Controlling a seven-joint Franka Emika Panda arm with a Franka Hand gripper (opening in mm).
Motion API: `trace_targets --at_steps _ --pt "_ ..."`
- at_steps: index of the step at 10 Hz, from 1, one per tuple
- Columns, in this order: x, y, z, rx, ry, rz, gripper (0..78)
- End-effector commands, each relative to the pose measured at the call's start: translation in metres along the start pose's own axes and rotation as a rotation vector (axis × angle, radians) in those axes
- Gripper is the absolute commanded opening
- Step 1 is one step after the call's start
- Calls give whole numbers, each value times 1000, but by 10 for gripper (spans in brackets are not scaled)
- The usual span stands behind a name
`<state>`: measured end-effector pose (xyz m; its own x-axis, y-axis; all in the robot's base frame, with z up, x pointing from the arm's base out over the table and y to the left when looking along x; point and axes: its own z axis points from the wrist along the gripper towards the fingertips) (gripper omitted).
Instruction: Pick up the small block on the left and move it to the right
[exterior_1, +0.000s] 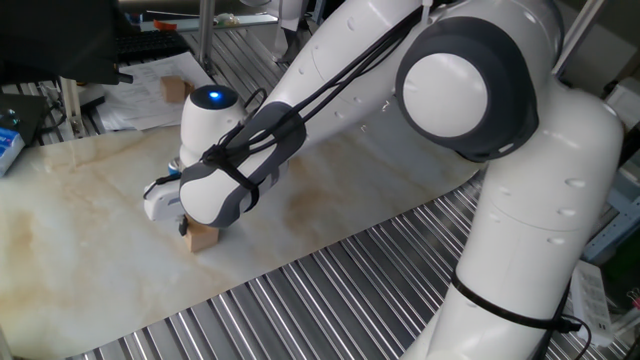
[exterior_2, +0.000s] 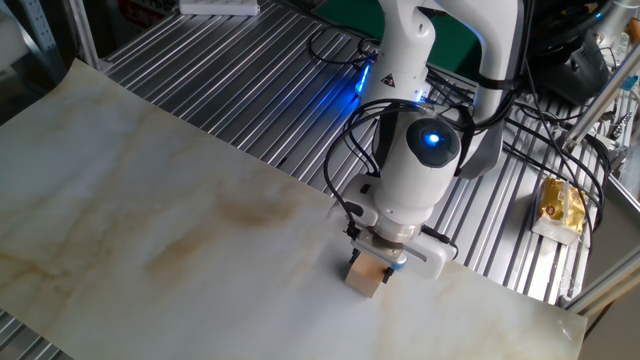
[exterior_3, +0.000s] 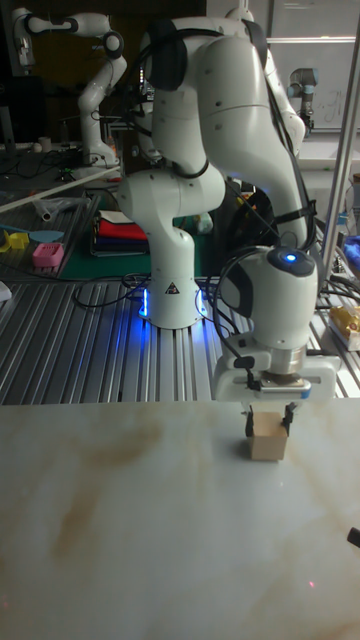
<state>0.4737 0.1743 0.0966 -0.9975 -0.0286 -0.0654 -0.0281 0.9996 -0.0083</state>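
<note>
On the marbled sheet (exterior_3: 120, 520) that covers the table, pale cream with rust-brown veining and a smooth matte face, the glossy white arm (exterior_1: 470, 110) bends down from a ribbed metal deck (exterior_2: 230, 90) of parallel silver slats. Its rounded wrist housing carries a glowing blue light, and black cables are strapped along the forearm. Below it the gripper (exterior_3: 269, 420) straddles the small block (exterior_3: 267, 440), a plain light-tan wooden cube with flat faces and crisp edges; in the tall fixed view it sits at about 2 o'clock from the sheet's centre, resting on the surface. The dark fingers (exterior_3: 288, 418) stand on either side of the cube's upper part and appear to press against it, though from these angles I cannot tell for certain whether they have clamped or just bracket it. The risk from here lies in the hold: bare wood between narrow pads, taken high on the cube, may twist or slip out on lifting if the squeeze is light or off-centre, and the slick sheet would let it skid away.
</note>
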Motion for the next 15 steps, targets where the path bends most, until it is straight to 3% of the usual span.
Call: trace_targets --at_steps 1,15 --pt "-2 1 1 0 -5 1 13" --pt "-2 1 2 -18 -17 32 13"
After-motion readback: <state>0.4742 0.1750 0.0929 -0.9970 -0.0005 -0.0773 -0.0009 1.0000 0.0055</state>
